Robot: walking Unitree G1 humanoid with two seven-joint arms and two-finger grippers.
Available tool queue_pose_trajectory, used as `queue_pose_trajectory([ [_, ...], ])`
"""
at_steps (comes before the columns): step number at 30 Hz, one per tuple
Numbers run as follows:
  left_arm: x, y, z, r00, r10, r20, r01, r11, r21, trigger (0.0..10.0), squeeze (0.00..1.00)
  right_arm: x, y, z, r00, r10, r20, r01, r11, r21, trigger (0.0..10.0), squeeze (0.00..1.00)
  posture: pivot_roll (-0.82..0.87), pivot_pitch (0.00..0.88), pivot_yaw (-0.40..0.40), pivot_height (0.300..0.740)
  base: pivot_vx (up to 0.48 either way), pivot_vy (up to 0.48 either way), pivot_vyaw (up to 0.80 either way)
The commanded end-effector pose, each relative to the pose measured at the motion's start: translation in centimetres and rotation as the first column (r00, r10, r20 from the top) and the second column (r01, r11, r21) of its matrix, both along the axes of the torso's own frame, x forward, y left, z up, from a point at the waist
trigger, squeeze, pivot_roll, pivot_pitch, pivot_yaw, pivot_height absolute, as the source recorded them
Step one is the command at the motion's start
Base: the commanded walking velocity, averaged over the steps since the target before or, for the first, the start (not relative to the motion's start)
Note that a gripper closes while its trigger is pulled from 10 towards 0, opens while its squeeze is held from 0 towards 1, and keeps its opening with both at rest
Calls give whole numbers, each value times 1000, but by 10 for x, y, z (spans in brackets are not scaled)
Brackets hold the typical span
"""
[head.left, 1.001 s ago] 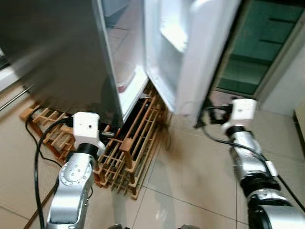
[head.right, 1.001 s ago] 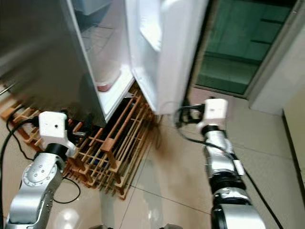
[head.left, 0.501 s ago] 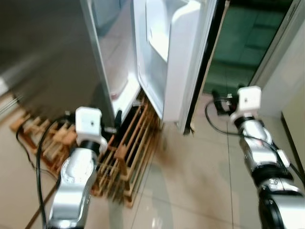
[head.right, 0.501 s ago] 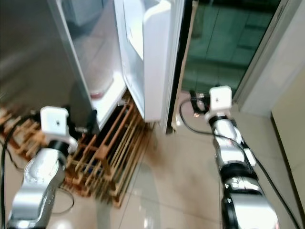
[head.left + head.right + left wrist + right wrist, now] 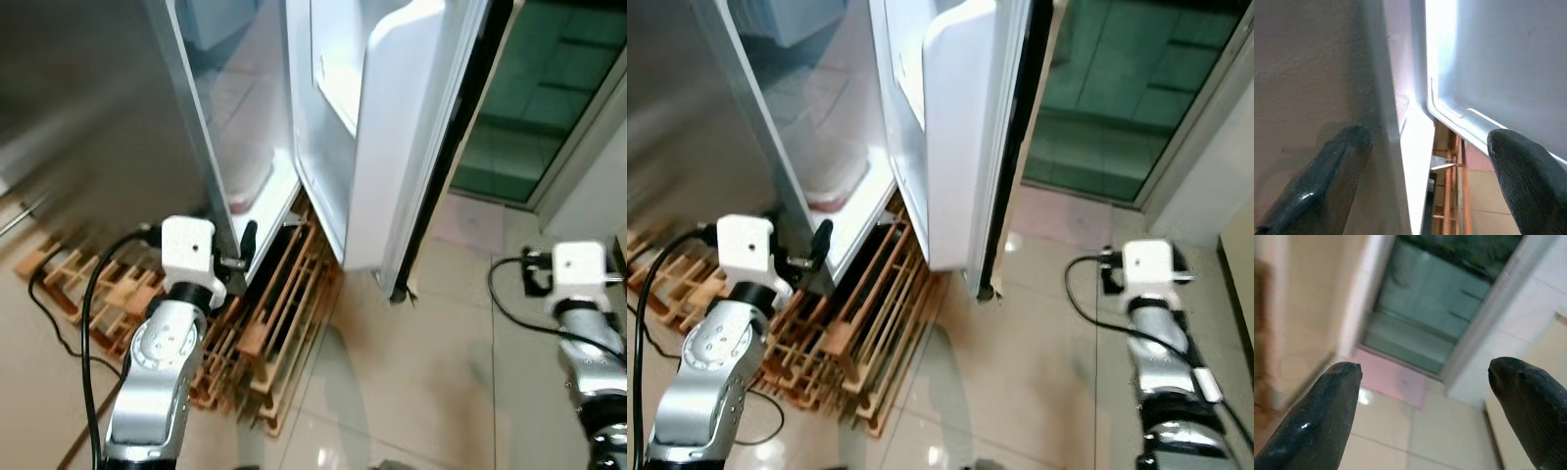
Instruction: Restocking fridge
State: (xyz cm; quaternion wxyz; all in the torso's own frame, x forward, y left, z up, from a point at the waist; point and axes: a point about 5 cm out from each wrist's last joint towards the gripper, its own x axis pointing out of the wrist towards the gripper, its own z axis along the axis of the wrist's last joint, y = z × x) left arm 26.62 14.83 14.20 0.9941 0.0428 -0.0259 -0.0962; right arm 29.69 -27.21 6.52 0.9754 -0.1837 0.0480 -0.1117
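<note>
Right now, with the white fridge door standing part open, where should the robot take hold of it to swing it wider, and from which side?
Probably the white fridge door by its free vertical edge, coming from the tiled-floor side with the right pincer, which is open and clear of it. That edge is tall, narrow enough to span, and farthest from the hinge. The left pincer sits open at the gap beside the grey cabinet wall.

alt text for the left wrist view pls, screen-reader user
The left gripper, fingers spread wide with nothing between them, points at the bottom corner of the open white fridge door, beside the grey fridge side. A wooden pallet shows below.
</note>
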Motion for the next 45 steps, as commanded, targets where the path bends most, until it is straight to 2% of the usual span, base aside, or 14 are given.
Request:
queue_pose_trajectory([
  [1,0,-4,6,999,-42,21,42,999,6,10000,0,-5,7,-7,1000,18,-10,-18,1000,6,10000,0,15,0,10,731,0,0,0],
  [7,4,-19,18,987,-151,51,151,988,14,10000,0,-14,40,-22,996,88,-23,-86,993,76,10000,0,2,0,19,731,0,0,0],
  [9,3,-19,18,986,-162,48,161,987,16,10000,0,-13,42,-20,996,94,-10,-92,992,89,10000,0,2,0,20,731,0,0,0],
  [14,-14,-12,8,950,-312,-29,311,950,-24,10000,0,-15,51,-3,989,108,105,-126,975,184,10000,0,15,1,12,731,0,0,0],
  [17,-16,-18,6,924,-380,-47,381,924,20,10000,0,-21,59,-2,982,154,114,-174,966,190,10000,0,20,1,6,731,0,0,0],
  [22,21,-35,-6,951,-301,-69,308,938,160,10000,0,-21,66,-7,983,163,86,-178,963,200,10000,0,0,0,6,731,0,0,0],
  [25,45,-37,-2,963,-266,-50,270,955,122,10000,0,-17,70,-4,980,174,97,-191,960,203,10000,0,-18,0,19,731,0,0,0],
  [26,45,-37,-2,963,-266,-50,270,955,122,10000,0,-17,70,-4,980,174,97,-191,960,203,10000,0,-18,0,19,731,0,0,0],
  [27,52,-38,3,966,-256,-41,259,960,109,10000,0,-16,72,-1,979,178,97,-195,959,204,10000,0,-23,0,22,731,0,0,0],
  [33,59,-53,3,955,-294,-28,295,950,104,10000,0,-15,73,0,980,177,92,-193,959,209,10000,0,-27,0,27,731,400,0,0],
  [41,57,-75,8,920,-391,9,390,919,67,10000,0,-16,77,-2,979,183,84,-197,957,212,10000,0,-29,0,32,731,480,0,0],
  [43,53,-93,17,884,-465,37,464,885,38,10000,0,-16,76,-2,980,183,82,-196,958,210,10000,0,-29,0,37,731,480,0,0],
  [44,53,-93,17,884,-465,37,464,885,38,10000,0,-16,76,-2,980,183,82,-196,958,210,10000,0,-29,0,37,731,480,0,0],
  [45,47,-115,31,840,-535,89,536,844,8,10000,0,-16,75,-2,980,182,80,-195,958,209,10000,0,-33,0,39,731,480,0,0],
])
